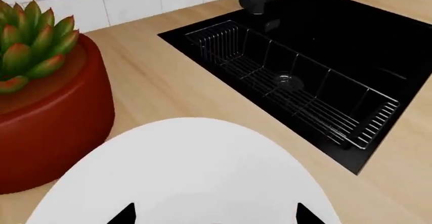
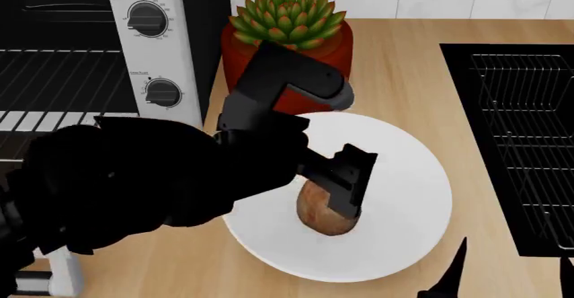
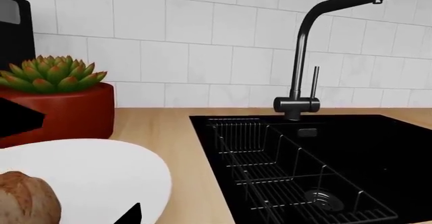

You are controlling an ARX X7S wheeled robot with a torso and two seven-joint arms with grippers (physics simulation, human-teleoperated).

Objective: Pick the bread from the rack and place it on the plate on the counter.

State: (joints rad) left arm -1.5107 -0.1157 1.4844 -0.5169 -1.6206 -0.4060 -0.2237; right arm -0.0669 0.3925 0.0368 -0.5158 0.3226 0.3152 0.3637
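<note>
The bread (image 2: pixel 324 218), a brown speckled roll, lies on the white plate (image 2: pixel 413 190) on the tan counter (image 2: pixel 404 62). My left gripper (image 2: pixel 346 188) hangs right over the roll. In the left wrist view its black fingertips (image 1: pixel 125 215) stand wide apart over the plate (image 1: pixel 189 173), open, and the roll does not show there. The right wrist view has the bread (image 3: pixel 24 199) well inside the plate (image 3: pixel 94 168). My right gripper (image 2: pixel 507 278) is open and empty near the plate's front right. The rack (image 2: pixel 63 76) sits in the toaster oven at the left.
A red pot with a succulent (image 2: pixel 287 32) stands just behind the plate. The oven's white knob panel (image 2: pixel 148 49) is to its left. A black sink with a wire basket (image 2: pixel 529 143) fills the right side, with a black faucet (image 3: pixel 304 57) behind it.
</note>
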